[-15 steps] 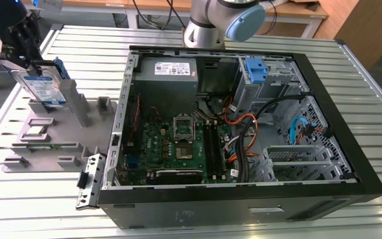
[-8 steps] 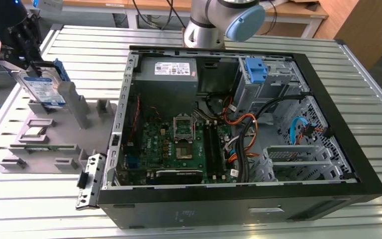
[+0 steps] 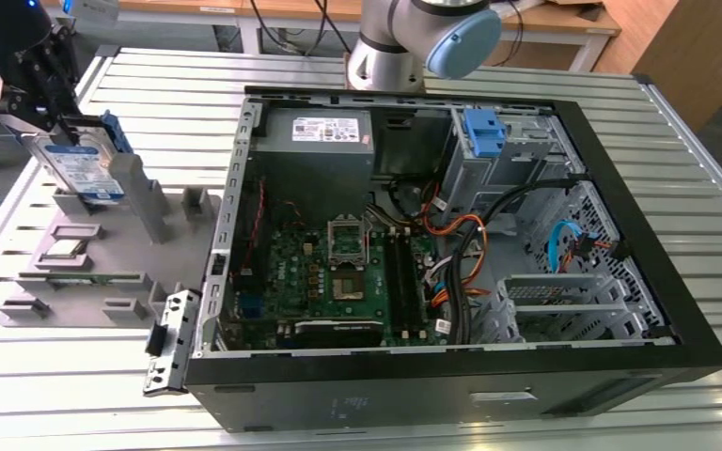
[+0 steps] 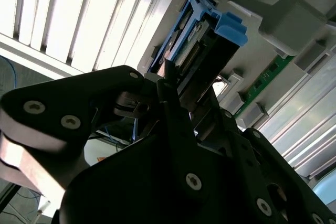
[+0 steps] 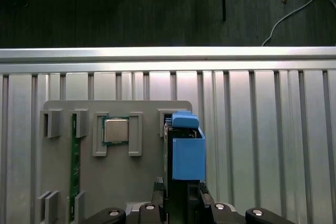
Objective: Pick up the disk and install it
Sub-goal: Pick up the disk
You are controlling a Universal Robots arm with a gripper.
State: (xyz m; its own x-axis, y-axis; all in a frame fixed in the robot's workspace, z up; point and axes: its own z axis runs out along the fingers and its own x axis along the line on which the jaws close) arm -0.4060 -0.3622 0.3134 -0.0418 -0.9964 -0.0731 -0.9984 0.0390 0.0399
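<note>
From here I see the gripper (image 3: pixel 54 127) at the far end of the exterior view's left, over the grey fixture tray (image 3: pixel 98 240) on the slatted metal counter (image 3: pixel 148 66). It is closed onto the disk (image 3: pixel 83 169). In the first wrist view its fingers (image 5: pixel 157 186) lie against the two flat sides of the drive, and the disk (image 5: pixel 188 158) fills the gap between them.

The disk stands on edge at the tray's far corner, its blue-and-white label facing the near side and its blue bracket running up the edge toward the computer case (image 3: pixel 462 376). I cannot tell whether its lower edge sits in the tray's slot or hangs just clear of it. In the second wrist view the gripper (image 4: pixel 184 85) clamps the drive near its top, and the disk (image 4: pixel 210 51) reaches away from it toward the tray.

On the same tray a processor (image 3: pixel 64 249) lies flat nearer me, and a memory stick (image 3: pixel 79 279) lies just this side of that. The open case is well apart, to the exterior view's right. Inside it, a bare blue bracket (image 3: pixel 484 132) stands in the far drive bay, beside the power supply (image 3: pixel 332 132).
</note>
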